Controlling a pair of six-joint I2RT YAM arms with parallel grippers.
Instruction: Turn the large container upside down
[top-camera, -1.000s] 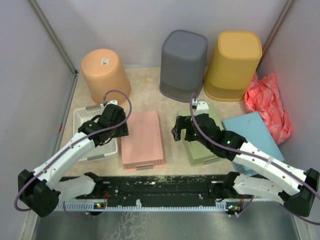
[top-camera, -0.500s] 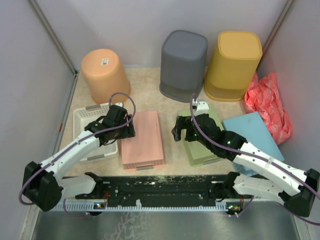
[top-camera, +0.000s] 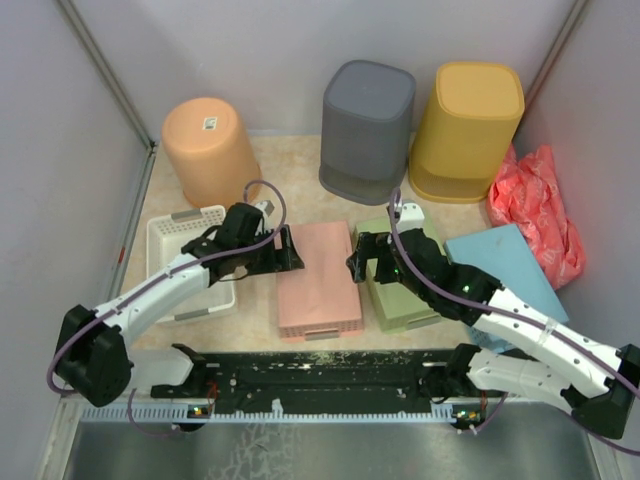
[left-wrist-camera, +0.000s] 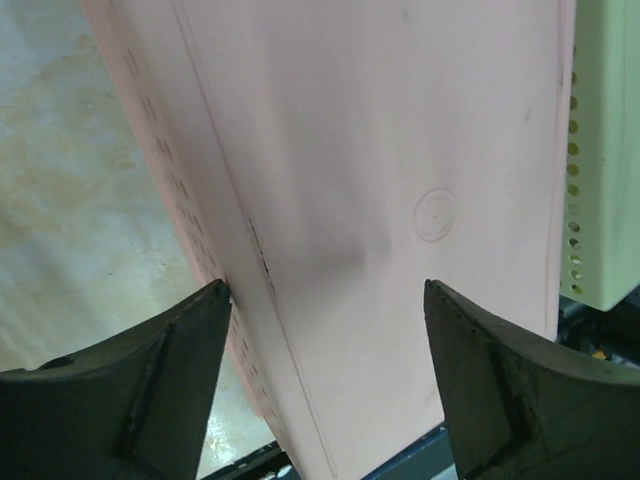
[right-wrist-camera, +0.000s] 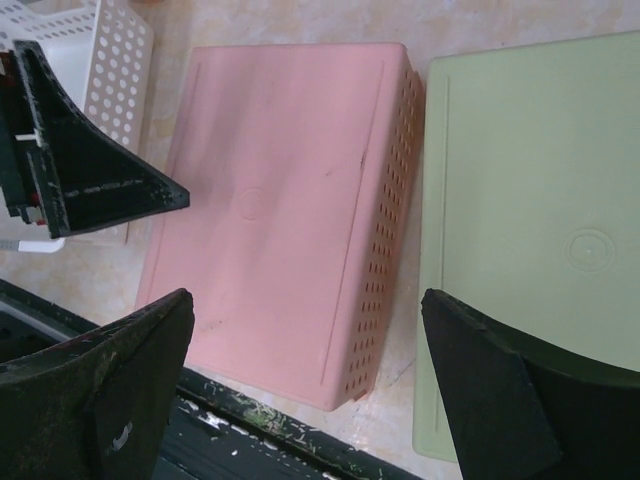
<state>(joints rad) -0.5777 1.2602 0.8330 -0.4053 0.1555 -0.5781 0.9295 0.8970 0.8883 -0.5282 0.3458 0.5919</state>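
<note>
The table (top-camera: 300, 175) was tan and had walls around it. At the back stood three big bins with their bottoms up: a grey bin (top-camera: 367, 125), a yellow bin (top-camera: 468, 125) and an orange bin (top-camera: 208, 150).

The pink container (top-camera: 318, 280) lay in the middle of the table, near the front. Its flat bottom faced up and its holey sides went down to the table. A green container (top-camera: 398, 300) lay just beside it on the right, bottom up too. A blue box (top-camera: 510, 262) lay past the green one, partly under the right arm. A white basket (top-camera: 178, 238) sat on the left, open side up. A red bag (top-camera: 542, 205) was bunched in the right corner.

The left gripper (left-wrist-camera: 325, 290) was over the left edge of the pink container. Its jaws were wide apart and held nothing. The right gripper (right-wrist-camera: 305, 300) hung above the spot where pink and green meet. Its jaws were wide apart too, with nothing in them.
</note>
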